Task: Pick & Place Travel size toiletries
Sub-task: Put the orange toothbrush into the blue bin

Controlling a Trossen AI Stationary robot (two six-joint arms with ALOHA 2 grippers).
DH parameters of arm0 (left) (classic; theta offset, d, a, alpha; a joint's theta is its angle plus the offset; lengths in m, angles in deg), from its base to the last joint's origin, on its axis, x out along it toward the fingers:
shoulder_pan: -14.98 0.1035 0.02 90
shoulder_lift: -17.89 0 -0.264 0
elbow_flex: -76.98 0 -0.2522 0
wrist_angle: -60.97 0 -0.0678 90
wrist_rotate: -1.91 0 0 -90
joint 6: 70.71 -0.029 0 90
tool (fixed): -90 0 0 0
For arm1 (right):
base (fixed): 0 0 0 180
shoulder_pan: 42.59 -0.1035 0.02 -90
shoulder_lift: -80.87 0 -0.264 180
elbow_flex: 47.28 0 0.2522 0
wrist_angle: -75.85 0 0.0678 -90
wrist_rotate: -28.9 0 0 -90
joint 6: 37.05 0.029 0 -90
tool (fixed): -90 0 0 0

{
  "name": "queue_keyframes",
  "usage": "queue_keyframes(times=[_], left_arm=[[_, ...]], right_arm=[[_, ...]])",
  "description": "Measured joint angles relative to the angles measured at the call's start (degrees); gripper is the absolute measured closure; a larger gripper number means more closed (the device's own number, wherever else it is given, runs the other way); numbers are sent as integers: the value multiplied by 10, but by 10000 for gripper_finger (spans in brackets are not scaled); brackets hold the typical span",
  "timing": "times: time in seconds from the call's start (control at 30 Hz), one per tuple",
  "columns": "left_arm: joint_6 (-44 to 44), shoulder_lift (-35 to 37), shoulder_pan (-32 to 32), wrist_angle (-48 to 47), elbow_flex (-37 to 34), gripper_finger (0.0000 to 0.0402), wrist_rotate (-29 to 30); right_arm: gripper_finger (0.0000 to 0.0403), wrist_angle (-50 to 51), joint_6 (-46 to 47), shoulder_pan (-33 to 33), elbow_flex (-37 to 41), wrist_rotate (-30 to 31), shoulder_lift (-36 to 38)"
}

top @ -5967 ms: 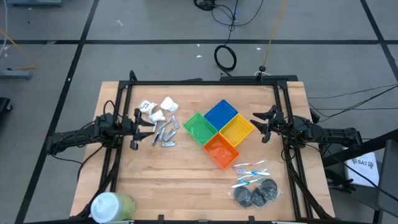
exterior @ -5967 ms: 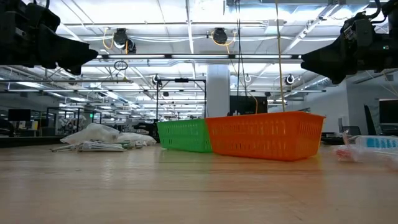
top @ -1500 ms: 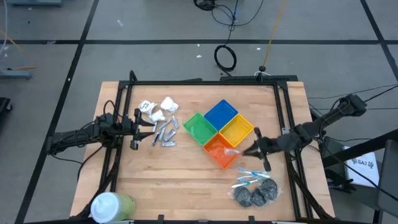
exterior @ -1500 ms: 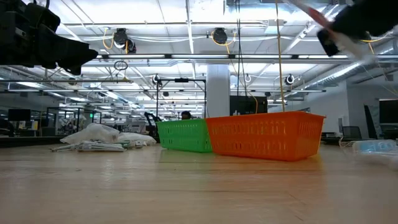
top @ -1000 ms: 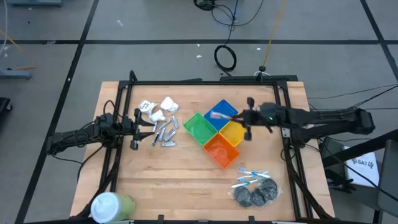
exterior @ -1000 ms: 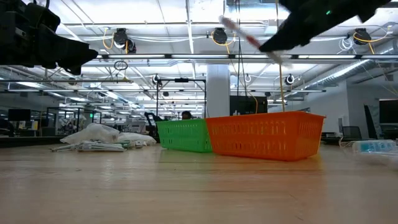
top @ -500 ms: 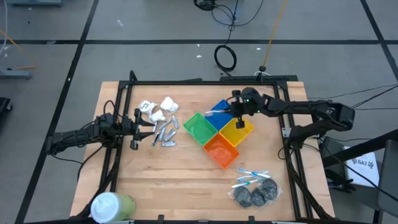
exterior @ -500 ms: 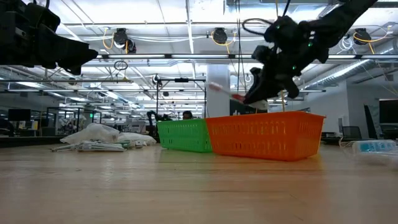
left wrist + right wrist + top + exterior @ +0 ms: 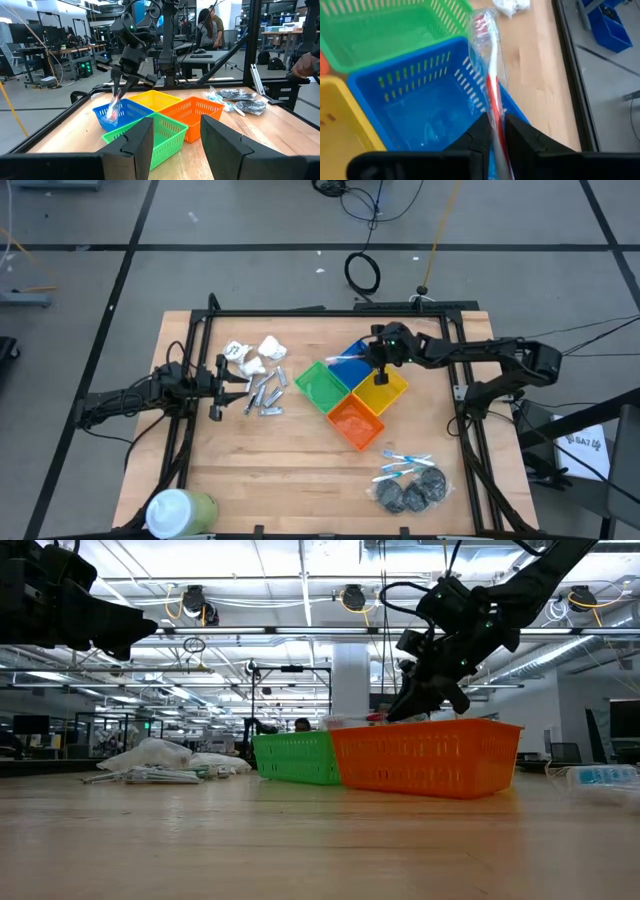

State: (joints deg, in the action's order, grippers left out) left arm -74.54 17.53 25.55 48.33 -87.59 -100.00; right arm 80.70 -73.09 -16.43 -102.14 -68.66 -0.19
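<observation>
Fingers of the right gripper (image 9: 495,131) pinch a clear-wrapped red-and-white stick (image 9: 488,75), carried from the table's near-right pile and now lowered over the blue plastic bin (image 9: 427,107); release appears imminent. Left gripper (image 9: 175,145), fingers spread and empty, waits beside the silver metal pieces (image 9: 265,395).

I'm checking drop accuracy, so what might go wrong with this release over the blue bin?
The wrapped toothbrush, between the right gripper fingers, slants across the blue bin wall, its head past the rim; released now, it may tip out onto the table or end up propped on the edge. It might also slide into the neighbouring green bin.
</observation>
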Motion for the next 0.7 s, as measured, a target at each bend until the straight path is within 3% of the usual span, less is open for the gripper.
queue_keyframes(times=[0.37,0.7], left_arm=[[0,0,0,0,0,243,0],[0,0,0,0,0,243,0]], right_arm=[[357,2,58,-6,0,-2,0],[287,11,91,-12,0,-1,0]])
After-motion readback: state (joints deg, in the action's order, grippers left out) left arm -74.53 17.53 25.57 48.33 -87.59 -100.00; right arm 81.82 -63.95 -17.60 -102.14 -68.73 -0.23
